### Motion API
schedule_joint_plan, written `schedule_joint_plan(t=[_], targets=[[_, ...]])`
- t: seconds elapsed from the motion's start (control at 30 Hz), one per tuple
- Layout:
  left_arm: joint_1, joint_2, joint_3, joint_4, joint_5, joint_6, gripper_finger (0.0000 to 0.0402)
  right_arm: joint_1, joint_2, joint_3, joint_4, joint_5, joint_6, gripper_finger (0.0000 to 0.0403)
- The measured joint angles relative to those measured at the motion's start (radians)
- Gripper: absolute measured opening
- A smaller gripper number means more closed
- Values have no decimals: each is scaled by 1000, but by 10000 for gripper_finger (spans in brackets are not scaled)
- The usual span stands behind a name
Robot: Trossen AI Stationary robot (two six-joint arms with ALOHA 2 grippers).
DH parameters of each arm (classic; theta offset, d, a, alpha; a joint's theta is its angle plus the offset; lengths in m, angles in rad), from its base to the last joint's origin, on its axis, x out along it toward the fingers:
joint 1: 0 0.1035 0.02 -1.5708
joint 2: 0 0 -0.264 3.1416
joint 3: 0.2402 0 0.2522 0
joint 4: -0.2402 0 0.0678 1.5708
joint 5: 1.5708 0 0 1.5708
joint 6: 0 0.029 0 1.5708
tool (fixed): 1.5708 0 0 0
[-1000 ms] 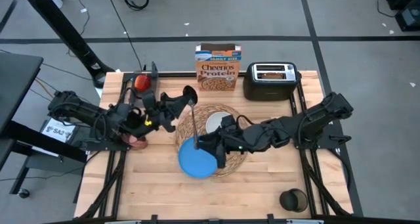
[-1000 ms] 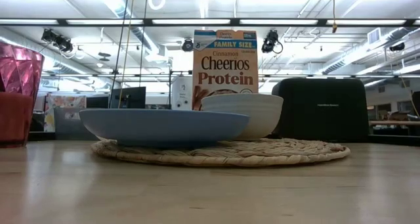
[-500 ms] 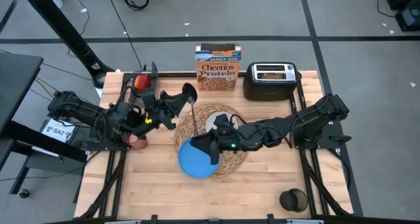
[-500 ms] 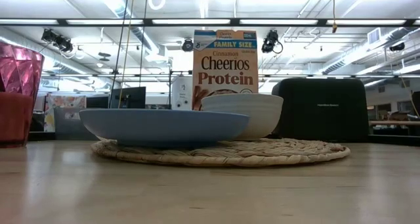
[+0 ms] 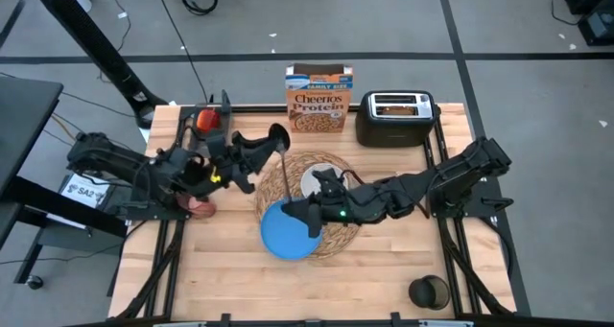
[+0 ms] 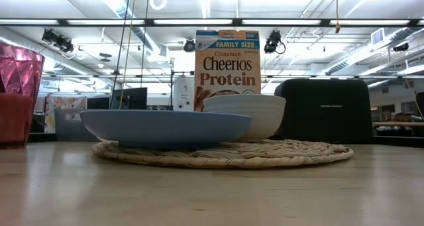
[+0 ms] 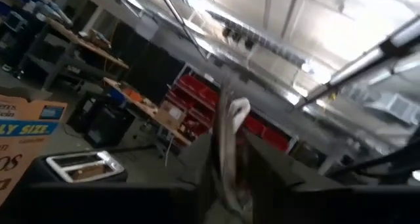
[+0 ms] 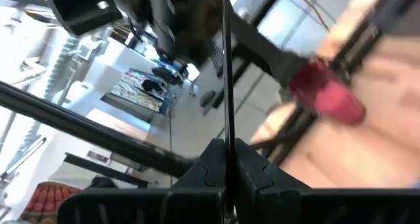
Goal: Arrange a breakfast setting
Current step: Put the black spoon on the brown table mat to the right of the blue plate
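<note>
Right gripper (image 5: 305, 215) hangs over the blue plate (image 5: 285, 234), its fingers clamped on the handle of the dark spoon (image 5: 286, 181); the right wrist view shows the thin handle (image 8: 225, 66) pinched between the two fingers (image 8: 209, 173). The spoon's bowl end reaches up toward the left gripper (image 5: 273, 140), which sits beside it above the far-left edge of the woven straw placemat (image 5: 341, 233); the left fingers are slightly apart; whether they are opening or closing cannot be told. The plate lies on the placemat's near-left part, overhanging its rim, with the small white bowl (image 5: 318, 179) just behind it on the mat. The red apple (image 5: 205, 120) sits at the table's far-left corner and the pink cup (image 5: 200, 207) near the left edge. Behind the mat stand the Cheerios box (image 5: 318, 100) and the black toaster (image 5: 395, 119).
</note>
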Motion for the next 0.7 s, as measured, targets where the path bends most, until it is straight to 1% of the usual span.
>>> schedule_joint_plan(t=[0.17,0.27,0.33,0.43,0.5,0.57,0.6,0.63,0.7], targets=[[-30,-115,0,-267,13,-19,188,63,0,0,-145,50,197,10],[-72,-195,0,-458,14,-23,230,120,0,0,-314,85,362,10],[-109,-240,0,-581,16,-41,246,166,-2,0,-452,108,496,10],[-172,-287,0,-720,17,-84,254,242,-9,0,-696,121,735,10],[-215,-300,0,-768,17,-107,253,296,-10,0,-865,115,897,10],[-255,-301,0,-795,17,-112,249,340,-11,0,-1011,82,1028,10],[-273,-299,0,-797,17,-111,247,355,-11,-3,-1069,53,1055,10],[-287,-295,0,-796,17,-109,246,363,-13,-14,-1091,19,1063,10],[-306,-286,0,-789,17,-109,243,361,-27,-65,-1054,-30,1065,10]])
